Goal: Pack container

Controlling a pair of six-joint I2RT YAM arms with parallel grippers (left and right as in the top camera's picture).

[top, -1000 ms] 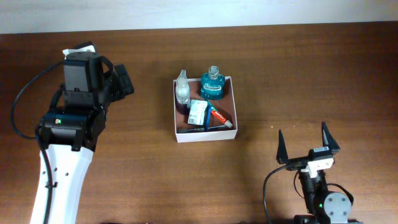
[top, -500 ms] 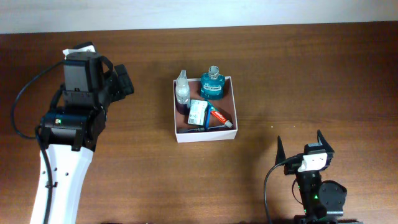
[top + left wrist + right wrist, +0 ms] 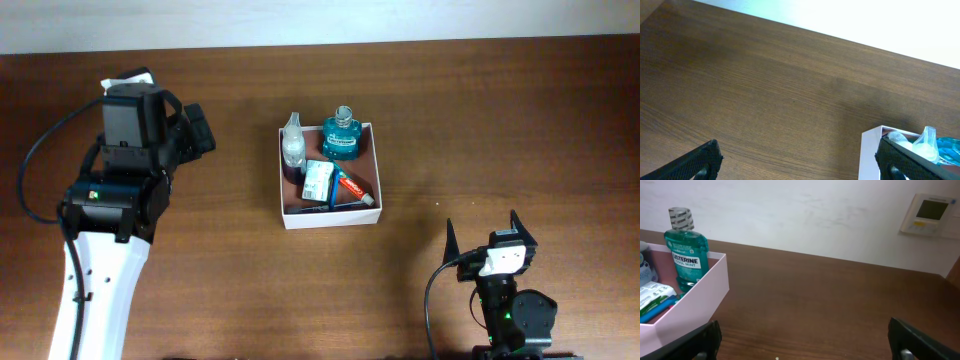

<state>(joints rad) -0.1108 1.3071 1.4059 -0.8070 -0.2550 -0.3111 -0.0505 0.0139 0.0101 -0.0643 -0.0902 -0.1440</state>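
Observation:
The container, a square shallow white-walled box, sits mid-table. It holds a teal mouthwash bottle, a clear bottle, a green-and-white carton, a toothpaste tube and a blue toothbrush. My left gripper is open and empty, well to the left of the box; its wrist view shows the box wall beside the right fingertip. My right gripper is open and empty near the front right edge. Its wrist view shows the box and mouthwash at far left.
The brown wooden table ends at a pale wall along the back. A thermostat panel hangs on the wall in the right wrist view. A black cable loops beside the right arm's base.
The right arm has drawn back toward the front edge and its fingers now appear closer together from above. The left arm and the box's contents have not moved.

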